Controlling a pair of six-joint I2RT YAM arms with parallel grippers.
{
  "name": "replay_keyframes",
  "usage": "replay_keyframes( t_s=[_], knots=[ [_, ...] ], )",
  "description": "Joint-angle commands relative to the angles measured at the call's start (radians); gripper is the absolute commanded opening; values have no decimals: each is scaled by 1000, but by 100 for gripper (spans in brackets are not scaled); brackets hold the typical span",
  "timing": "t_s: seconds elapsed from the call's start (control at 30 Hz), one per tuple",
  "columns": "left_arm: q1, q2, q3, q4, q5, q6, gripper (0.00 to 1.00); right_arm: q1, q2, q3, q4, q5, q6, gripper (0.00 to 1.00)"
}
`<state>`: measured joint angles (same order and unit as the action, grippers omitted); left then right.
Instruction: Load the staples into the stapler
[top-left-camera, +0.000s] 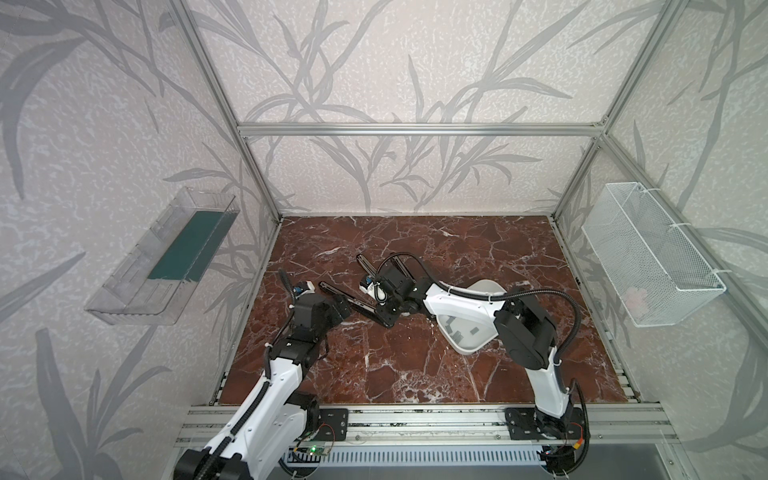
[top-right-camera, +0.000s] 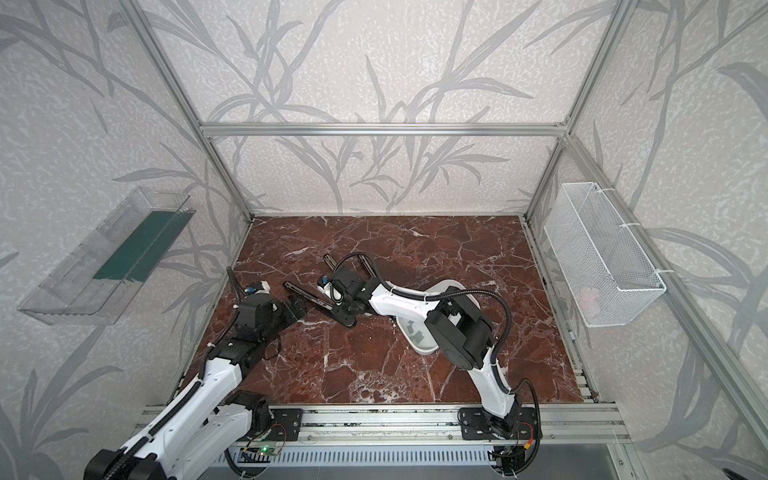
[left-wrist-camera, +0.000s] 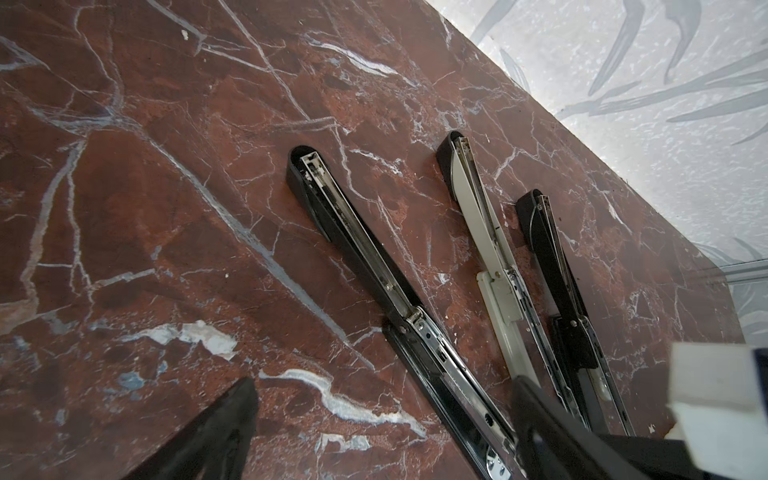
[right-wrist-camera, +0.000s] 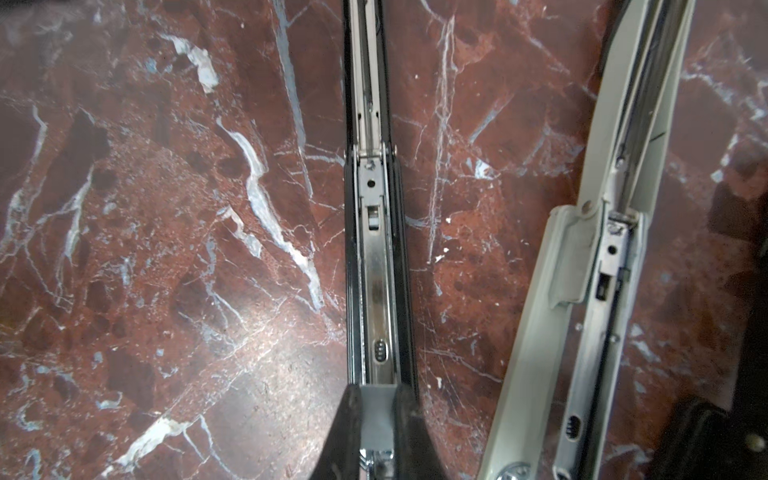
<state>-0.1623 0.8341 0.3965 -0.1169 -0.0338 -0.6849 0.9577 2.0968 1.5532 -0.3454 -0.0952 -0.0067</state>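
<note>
A black stapler (right-wrist-camera: 374, 270) lies opened flat on the marble table, its metal channel facing up. My right gripper (right-wrist-camera: 377, 400) is shut on a small grey strip of staples (right-wrist-camera: 377, 415), held right over the near end of that channel. In a top view the right gripper (top-left-camera: 388, 316) sits at the stapler's end (top-left-camera: 332, 291). My left gripper (left-wrist-camera: 386, 384) is open, one finger (left-wrist-camera: 232, 415) over bare marble and the other beside the same stapler (left-wrist-camera: 357, 249). More staples (top-left-camera: 456, 335) lie in a white dish (top-left-camera: 490, 286) under the right arm.
A cream stapler (left-wrist-camera: 486, 232) and a second black stapler (left-wrist-camera: 548, 249) lie opened beside the first, toward the back wall. A clear bin (top-left-camera: 162, 257) hangs on the left wall and a wire basket (top-left-camera: 652, 253) on the right wall.
</note>
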Motion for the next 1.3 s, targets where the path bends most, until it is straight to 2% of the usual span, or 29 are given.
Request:
replay_keyframes(
  t_s=[0.0, 0.73, 1.03, 1.27],
  knots=[
    [6, 4, -8, 22, -14, -18, 95, 6, 12, 7, -31, 9, -16, 7],
    [5, 15, -16, 31, -3, -22, 94, 6, -61, -57, 6, 34, -16, 5],
    [5, 17, -18, 33, -3, -25, 94, 6, -115, -94, 45, 6, -13, 5],
    [6, 19, -16, 31, 0, -25, 94, 6, -87, -86, 37, 16, -15, 5]
  ],
)
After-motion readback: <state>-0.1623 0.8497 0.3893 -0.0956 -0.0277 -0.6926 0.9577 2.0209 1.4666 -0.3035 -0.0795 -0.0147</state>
